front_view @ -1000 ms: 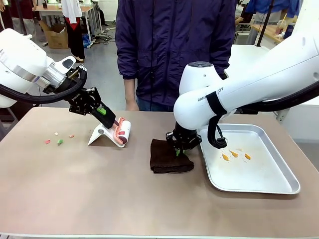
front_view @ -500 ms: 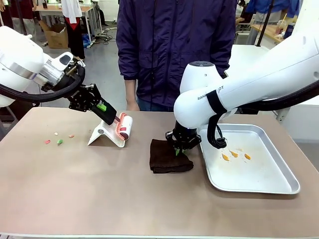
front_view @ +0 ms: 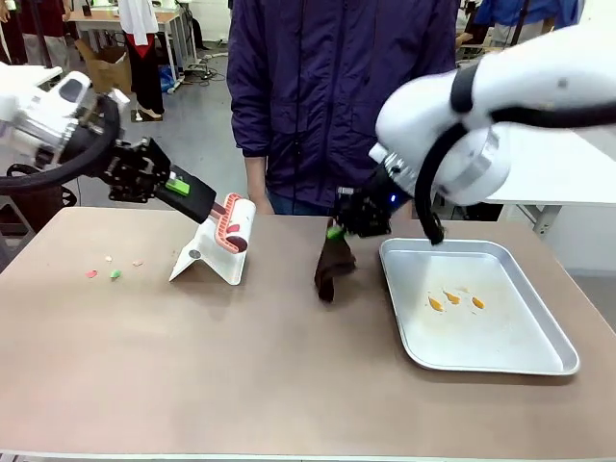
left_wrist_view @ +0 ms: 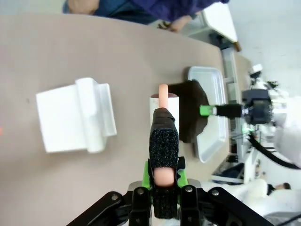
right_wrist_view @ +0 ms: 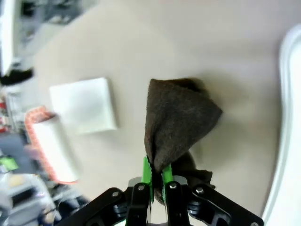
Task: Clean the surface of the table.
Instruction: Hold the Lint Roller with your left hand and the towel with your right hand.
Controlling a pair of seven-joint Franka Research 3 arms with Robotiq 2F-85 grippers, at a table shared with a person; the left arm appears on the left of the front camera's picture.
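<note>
Raising a lint roller (front_view: 234,224) by its pink handle, the left arm (front_view: 34,120) now carries it higher than a second ago, when the roll lay low on the slope of the white stand (front_view: 205,262). The left arm's jaws are clamped on the handle, with green pads on either side of it in the left wrist view. Small red and green crumbs (front_view: 115,273) lie where they were on the brownish surface (front_view: 241,375), left of the stand. At centre, the dark brown cloth (front_view: 333,268), a second ago folded flat under the right arm (front_view: 558,67), hangs in a limp point from the right arm's jaws, which pinch its top edge tight. That arm has swung up and back toward the person (front_view: 337,96) in a dark blue jacket at the far side. To the right, the silver tray (front_view: 481,346) sits unmoved on the surface with a few orange scraps (front_view: 452,297) inside. Whether the roll touches the stand's top edge, or the cloth's lower tip touches the surface, cannot be told. The left arm is cut off at the picture's left edge and the right arm at the right edge. The cloth hides most of the right fingertips, and the right wrist view is blurred.
</note>
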